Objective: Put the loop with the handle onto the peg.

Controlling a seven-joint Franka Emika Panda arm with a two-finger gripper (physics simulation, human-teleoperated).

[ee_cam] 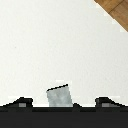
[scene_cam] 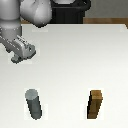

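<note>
grey metal loop with the handle (ee_cam: 59, 96) under open gripper (scene_cam: 25, 50), upper left of exterior frame; grey peg (scene_cam: 34, 104) lower left; brown block (scene_cam: 95, 104) lower right; white table (scene_cam: 75, 60).

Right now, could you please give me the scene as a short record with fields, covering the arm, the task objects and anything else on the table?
gripper: above the table, toward the exterior view's left, far from the peg
held item: none; the loop with the handle is the grey metal piece between the open fingers in the wrist view; its hole is not visible
peg: upright grey cylinder, near the front edge, nothing on it
wooden block: brown, upright, to the exterior view's right of the peg, apart from it
task state: loop not yet on the peg
</note>
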